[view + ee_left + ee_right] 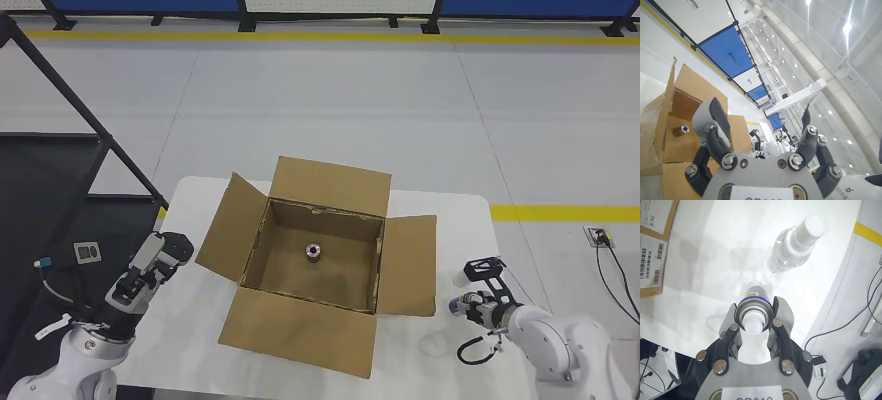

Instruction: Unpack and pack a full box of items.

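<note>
The right gripper (pixel 755 306) is letting go of a purple-labelled metal spray can (pixel 755 294) upright on the white table (pixel 715 256), near a clear white-capped bottle (pixel 791 255). The left gripper (pixel 761 106) is spread. The can's base already sits flat, clear of the bottle.

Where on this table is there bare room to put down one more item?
Free: the table strip between the box's left flap and the left pincer, and the far right corner behind the right flap. The box floor is bare around one metal cylinder. Crowded: beside the right pincer, which is letting go of the spray can, with a clear bottle close by.
</note>
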You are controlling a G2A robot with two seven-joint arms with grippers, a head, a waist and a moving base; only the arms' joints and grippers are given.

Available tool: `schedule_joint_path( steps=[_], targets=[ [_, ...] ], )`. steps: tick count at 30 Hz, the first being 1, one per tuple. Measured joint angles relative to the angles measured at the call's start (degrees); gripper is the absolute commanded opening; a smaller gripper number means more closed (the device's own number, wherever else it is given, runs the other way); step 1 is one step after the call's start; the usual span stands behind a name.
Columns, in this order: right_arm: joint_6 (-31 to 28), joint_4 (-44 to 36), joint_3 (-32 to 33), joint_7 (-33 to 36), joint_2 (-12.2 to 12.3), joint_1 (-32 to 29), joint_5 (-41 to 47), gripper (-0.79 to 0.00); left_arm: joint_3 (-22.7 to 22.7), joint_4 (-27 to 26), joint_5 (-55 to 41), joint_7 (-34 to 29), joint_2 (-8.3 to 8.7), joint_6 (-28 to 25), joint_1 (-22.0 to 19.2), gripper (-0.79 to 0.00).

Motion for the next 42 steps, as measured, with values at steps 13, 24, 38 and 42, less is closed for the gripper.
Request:
schedule_joint_path(
  steps=[13, 24, 38, 42],
  targets=[
    [0.51, -1.84, 0.39, 0.34, 0.78, -0.03, 0.97, 0.0, 0.0, 0.0, 0.0, 0.0, 0.0, 0.0, 0.0, 0.0],
    [2.86, -31.83, -1.53, -12.87, 0.83, -5.98, -1.03, 0.0, -0.13, -0.44, -0.21, 0.74, 0.0, -0.05, 0.2, 0.0],
    [-3.66, 6.16, -40.83, -11.96, -5.19, 32.85, 11.71, 0.0, -5.1, -1.91, -2.38, 5.31, 0.02, -0.12, 3.19, 0.0],
    [-1.56, 23.22, -50.29, -12.81, -9.42, 42.96, 17.64, 0.0, -5.05, -1.91, -2.34, 5.28, 0.02, -0.13, 3.14, 0.0]
  ],
)
